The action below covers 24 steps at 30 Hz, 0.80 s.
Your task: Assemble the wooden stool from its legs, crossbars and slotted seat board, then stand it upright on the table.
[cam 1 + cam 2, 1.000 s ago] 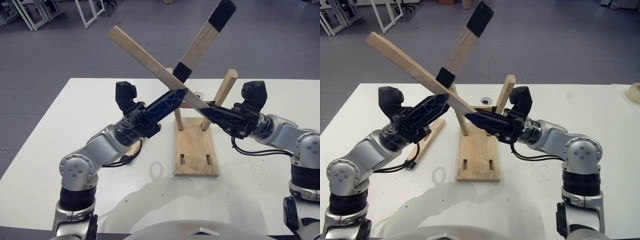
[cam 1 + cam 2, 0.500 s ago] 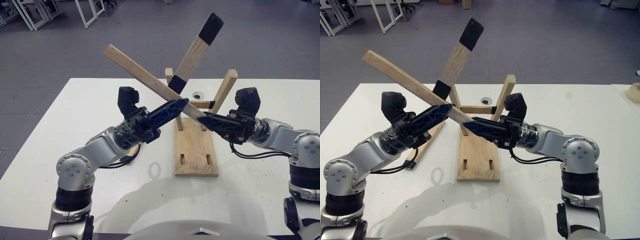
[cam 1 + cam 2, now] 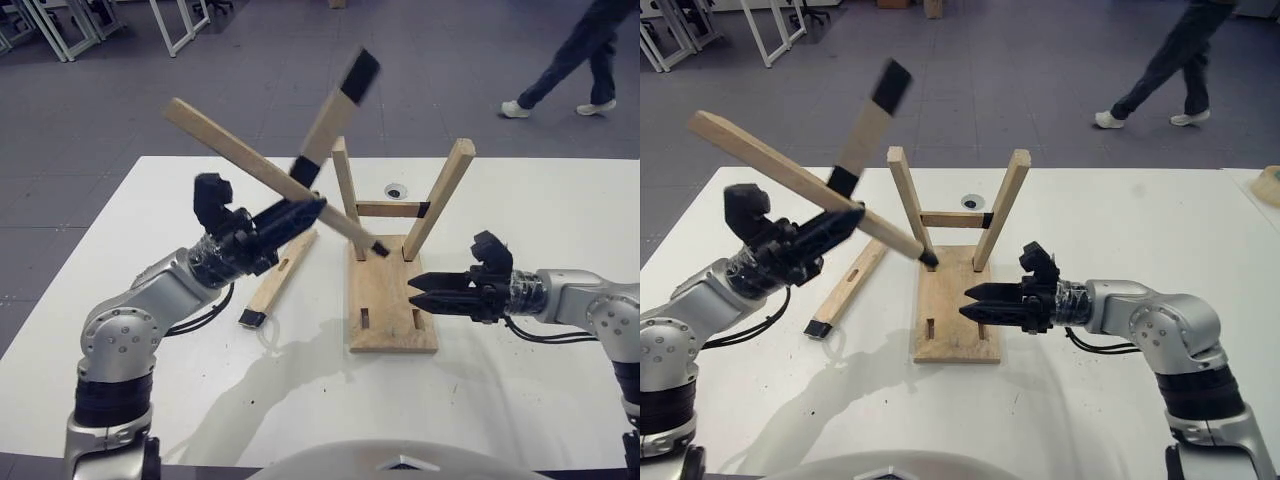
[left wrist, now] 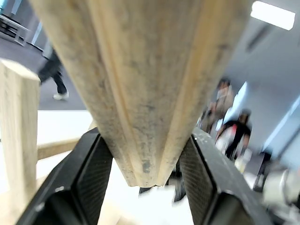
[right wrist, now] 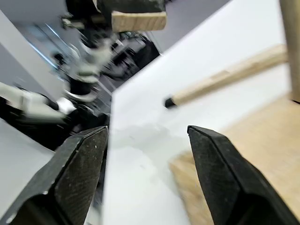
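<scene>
Left eye view: right claw let go of second leg frame, dropped low over seat board, now spread and empty. Left claw pinches frame alone, swung it leftward; lower end hangs near board's far end. First leg frame upright in far slots. Near slots unfilled, insertion pending. Single-claw hold likely wobbly.

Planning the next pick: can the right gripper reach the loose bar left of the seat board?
Doubtful: right gripper is open, but left gripper and its leg with crossbar hang over the loose bar.
</scene>
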Motion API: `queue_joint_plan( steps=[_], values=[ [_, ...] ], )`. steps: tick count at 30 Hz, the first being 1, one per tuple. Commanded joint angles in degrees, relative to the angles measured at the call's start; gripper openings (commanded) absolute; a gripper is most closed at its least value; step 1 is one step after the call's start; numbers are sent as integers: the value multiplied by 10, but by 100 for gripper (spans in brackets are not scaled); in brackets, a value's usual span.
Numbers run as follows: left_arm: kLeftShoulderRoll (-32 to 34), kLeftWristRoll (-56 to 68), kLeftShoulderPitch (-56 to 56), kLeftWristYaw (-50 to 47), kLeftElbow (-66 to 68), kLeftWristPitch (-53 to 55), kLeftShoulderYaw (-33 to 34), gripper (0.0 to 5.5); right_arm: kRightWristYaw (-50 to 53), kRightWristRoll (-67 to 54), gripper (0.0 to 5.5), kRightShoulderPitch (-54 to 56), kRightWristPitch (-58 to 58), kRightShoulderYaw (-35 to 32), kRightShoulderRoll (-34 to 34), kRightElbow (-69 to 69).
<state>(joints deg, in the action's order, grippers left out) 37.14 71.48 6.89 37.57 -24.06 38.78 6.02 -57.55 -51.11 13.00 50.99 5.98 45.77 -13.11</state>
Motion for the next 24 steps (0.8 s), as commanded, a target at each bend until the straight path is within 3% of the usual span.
queue_joint_plan(
  steps=[1, 5, 10, 24],
  values=[
    [23, -194, 13, 119, 27, -102, -80, 204, -11, 140, 314, 3, -95, 68, 14, 12],
    [-7, -333, 47, 195, 91, -204, -148, 204, 4, 259, 314, 3, -170, 129, -6, 23],
    [-18, -371, 48, 279, 146, -235, -176, 204, -2, 339, 314, 2, -222, 164, -23, 79],
    [-39, -448, 47, 331, 252, -251, -209, 204, -29, 385, 314, -15, -264, 175, -28, 124]
  ],
)
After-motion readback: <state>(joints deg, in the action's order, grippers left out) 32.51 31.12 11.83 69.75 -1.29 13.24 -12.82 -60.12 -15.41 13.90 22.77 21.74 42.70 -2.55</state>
